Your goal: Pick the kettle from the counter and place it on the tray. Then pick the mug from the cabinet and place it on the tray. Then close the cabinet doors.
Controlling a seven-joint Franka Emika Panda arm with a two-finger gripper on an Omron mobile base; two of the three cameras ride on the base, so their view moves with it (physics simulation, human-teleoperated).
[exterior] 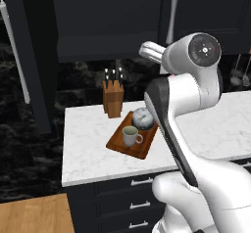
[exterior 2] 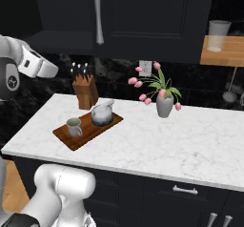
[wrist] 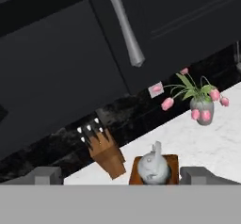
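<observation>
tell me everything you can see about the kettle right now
The kettle is a small, squat, round pot of silver-grey metal with a short spout and a knob on its lid. It stands upright on the far end of the reddish-brown wooden tray, which lies on the white marble counter. The pale mug stands beside it on the tray's nearer end, apart from it. The knife block is just behind. Nothing grips the kettle.

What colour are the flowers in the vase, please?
Pink, clearest in the right base view: flowers.
</observation>
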